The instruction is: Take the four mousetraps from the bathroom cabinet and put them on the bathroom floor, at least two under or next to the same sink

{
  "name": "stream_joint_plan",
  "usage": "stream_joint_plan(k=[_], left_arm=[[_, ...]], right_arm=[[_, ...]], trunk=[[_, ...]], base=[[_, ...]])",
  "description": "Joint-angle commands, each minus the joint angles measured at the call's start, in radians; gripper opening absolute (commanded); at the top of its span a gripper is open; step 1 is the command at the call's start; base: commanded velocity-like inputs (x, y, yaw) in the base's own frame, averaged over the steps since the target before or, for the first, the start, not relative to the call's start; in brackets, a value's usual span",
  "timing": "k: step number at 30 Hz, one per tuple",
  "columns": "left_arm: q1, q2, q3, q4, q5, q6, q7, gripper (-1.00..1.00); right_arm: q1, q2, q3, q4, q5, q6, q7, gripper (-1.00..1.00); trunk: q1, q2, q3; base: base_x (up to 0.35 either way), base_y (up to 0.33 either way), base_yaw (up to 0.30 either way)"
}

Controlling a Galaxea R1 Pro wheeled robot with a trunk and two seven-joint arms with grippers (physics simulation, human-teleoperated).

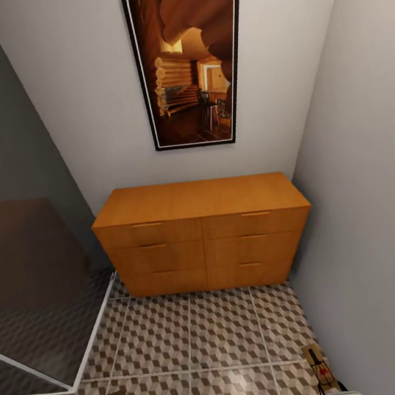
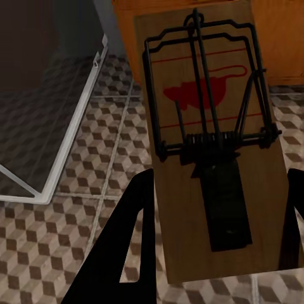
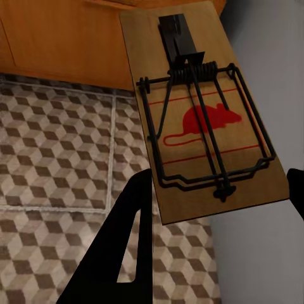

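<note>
Pinching one mousetrap apiece, left tool [image 2: 212, 253] on left mousetrap [image 2: 206, 136], right tool [image 3: 218, 237] on right mousetrap [image 3: 199, 111], long axes running out ahead above the bathroom floor [image 1: 195, 339], facing the wooden cabinet [image 1: 203, 233], sink nowhere ahead.

Flat brown wooden mousetrap board in my left tool [image 2: 215, 247]: matt, fine-grained wood [image 2: 209, 114], dark wire spring and bar, red printed mouse mark.
Second brown wooden mousetrap board [image 3: 202, 114] in my right tool [image 3: 218, 202]: same matt wood, dark wire.
Orange-brown wooden drawer chest [image 1: 203, 236]: smooth satin finish.
Cube-patterned tiled bathroom floor [image 1: 196, 345]: smooth, faintly glossy, pale grout.
</note>
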State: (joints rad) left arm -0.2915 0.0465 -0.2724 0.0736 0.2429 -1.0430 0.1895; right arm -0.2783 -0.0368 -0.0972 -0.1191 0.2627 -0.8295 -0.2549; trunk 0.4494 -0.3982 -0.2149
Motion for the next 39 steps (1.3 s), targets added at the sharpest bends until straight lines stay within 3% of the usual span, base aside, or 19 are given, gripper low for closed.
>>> stream_joint_plan(k=[1,39], left_arm=[[-0.002,0.000,-0.008,0.003,0.001,-0.004,0.010,-1.00],[-0.002,0.000,-0.008,0.003,0.002,-0.004,0.010,-1.00]], right_arm=[[-0.001,0.001,-0.009,0.001,0.008,-0.003,0.000,-1.00],[-0.001,0.003,-0.009,0.002,0.008,-0.002,-0.001,-1.00]], trunk=[[0.001,-0.002,0.000],[0.001,-0.002,0.062]], base=[[0.000,0.000,0.000],[0.000,0.000,0.000]])
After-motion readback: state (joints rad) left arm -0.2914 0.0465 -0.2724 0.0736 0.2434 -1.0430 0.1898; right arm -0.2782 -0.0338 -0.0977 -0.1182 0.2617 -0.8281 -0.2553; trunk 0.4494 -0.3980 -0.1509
